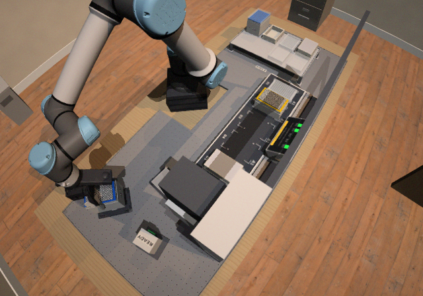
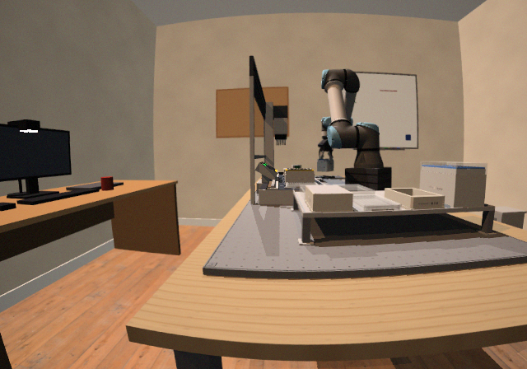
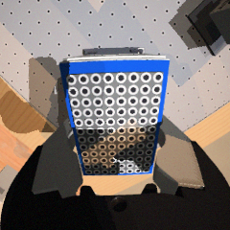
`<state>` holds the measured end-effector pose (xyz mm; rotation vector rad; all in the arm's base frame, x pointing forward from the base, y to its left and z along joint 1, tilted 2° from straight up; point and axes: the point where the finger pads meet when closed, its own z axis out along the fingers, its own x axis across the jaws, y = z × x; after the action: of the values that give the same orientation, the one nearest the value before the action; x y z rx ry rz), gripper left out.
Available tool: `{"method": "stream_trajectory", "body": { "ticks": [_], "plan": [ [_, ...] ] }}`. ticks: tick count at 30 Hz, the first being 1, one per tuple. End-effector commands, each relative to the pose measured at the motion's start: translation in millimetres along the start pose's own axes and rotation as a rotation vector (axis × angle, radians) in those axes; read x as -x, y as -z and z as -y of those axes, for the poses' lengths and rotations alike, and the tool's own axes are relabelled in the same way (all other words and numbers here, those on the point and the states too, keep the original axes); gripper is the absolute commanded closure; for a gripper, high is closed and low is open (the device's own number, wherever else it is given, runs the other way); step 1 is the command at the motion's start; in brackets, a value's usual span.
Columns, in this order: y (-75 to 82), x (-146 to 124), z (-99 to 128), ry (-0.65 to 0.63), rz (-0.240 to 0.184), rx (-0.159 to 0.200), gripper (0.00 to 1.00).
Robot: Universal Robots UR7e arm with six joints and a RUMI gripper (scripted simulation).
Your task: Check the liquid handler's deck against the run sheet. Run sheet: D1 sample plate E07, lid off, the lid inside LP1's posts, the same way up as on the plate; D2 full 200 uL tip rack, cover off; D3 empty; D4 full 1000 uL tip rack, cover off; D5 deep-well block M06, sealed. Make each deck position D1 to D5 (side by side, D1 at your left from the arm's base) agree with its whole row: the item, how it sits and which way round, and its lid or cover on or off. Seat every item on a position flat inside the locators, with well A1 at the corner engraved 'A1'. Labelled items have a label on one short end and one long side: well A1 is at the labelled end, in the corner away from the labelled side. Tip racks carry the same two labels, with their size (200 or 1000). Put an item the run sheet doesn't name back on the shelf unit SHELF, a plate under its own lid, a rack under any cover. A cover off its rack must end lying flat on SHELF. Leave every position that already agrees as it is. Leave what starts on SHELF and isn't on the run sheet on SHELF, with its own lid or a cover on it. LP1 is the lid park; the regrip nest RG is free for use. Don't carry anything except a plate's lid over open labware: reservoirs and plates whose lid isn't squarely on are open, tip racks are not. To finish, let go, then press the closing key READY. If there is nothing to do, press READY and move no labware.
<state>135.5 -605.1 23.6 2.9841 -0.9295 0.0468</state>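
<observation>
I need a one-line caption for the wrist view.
Gripper shut on a blue tip rack above the dotted grey mat.

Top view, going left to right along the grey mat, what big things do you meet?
Gripper shut on the blue tip rack → READY key → dark box → yellow-rimmed tip rack → shelf unit.

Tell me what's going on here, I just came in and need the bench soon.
The arm's gripper is shut on a blue-framed tip rack, uncovered with its grid of tips showing, at the black nest near the READY key, away from the deck. On the liquid handler's deck, a yellow-framed tip rack sits at one end and the middle positions look bare. Several items wait on the shelf unit. READY looks unpressed.
</observation>
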Motion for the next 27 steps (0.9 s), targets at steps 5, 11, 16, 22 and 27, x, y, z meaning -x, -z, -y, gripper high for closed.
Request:
{"method": "stream_trajectory", "body": {
  "ticks": [5, 11, 16, 22, 27],
  "plan": [
    [14.6, -0.3, -0.4, 0.0, -0.001, 0.001, 1.0],
    [24.6, -0.3, -0.4, 0.0, -0.001, 0.001, 1.0],
    [33.0, -0.2, -0.4, 0.0, -0.001, 0.001, 1.0],
    [39.6, -0.2, -0.4, 0.0, -0.001, 0.001, 1.0],
    [48.0, -0.2, -0.3, 0.0, -0.001, 0.001, 1.0]
  ]
}}
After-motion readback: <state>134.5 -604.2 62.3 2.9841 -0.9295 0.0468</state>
